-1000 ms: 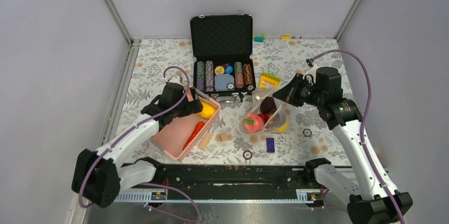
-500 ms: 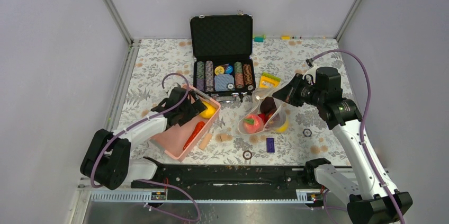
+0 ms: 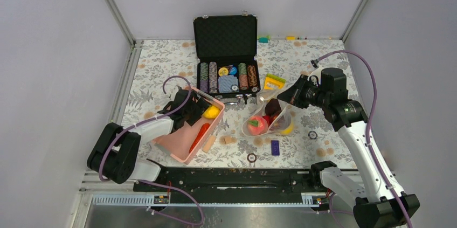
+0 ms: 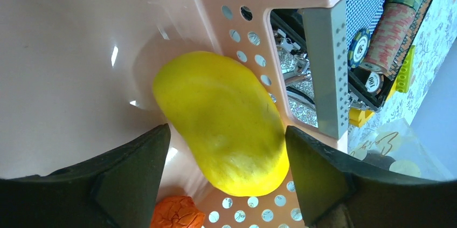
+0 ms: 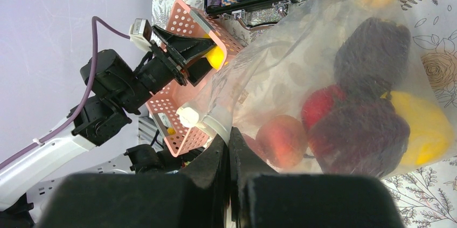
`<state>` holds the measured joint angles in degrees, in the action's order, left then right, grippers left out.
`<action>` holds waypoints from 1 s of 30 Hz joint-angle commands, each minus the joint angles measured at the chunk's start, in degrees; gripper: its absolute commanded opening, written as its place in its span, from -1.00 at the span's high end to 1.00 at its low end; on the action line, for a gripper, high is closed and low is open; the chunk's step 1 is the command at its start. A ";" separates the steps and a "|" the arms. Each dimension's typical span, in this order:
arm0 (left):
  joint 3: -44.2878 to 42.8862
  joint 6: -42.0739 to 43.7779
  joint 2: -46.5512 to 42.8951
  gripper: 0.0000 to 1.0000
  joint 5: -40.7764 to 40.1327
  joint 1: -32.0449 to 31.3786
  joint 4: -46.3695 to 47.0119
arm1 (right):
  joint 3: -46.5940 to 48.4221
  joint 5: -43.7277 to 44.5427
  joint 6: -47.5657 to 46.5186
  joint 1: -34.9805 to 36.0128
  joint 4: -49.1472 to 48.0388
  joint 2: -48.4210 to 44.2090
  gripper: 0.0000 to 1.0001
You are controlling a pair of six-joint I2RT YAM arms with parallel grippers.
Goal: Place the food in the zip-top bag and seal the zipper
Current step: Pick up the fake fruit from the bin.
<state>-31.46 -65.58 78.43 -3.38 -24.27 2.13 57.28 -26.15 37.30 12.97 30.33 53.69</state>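
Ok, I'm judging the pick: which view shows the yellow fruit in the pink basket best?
Left wrist: the yellow fruit is close, large, unobstructed. Top external shows a small patch; right wrist, a distant sliver.

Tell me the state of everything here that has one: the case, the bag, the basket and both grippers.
Case: lid open, chips inside.
Bag: mouth open, unsealed, food inside.
Basket: upright, holding a yellow fruit and a carrot.
Left gripper: open, fingers on either side of the yellow fruit.
Right gripper: shut on the bag's edge.
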 commanded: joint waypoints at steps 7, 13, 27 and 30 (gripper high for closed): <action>0.32 -0.97 -1.74 0.29 -2.56 0.21 2.14 | 2.14 -0.40 -0.66 0.21 -2.11 -0.04 1.00; 1.52 2.55 -11.50 0.65 -6.47 0.19 -1.82 | 2.14 -0.56 -0.68 0.21 -2.10 -0.32 1.00; -0.28 20.25 -37.25 1.00 -10.17 -14.11 4.35 | 2.23 -2.21 -0.03 0.22 -2.09 -0.88 1.00; -4.28 27.57 -35.30 1.00 -11.61 -22.82 8.98 | 2.14 -2.09 -0.05 0.21 -2.03 -1.27 1.00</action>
<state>-30.17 -50.11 41.69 -13.72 -37.80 -0.27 57.28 -26.46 37.32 12.97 30.33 53.71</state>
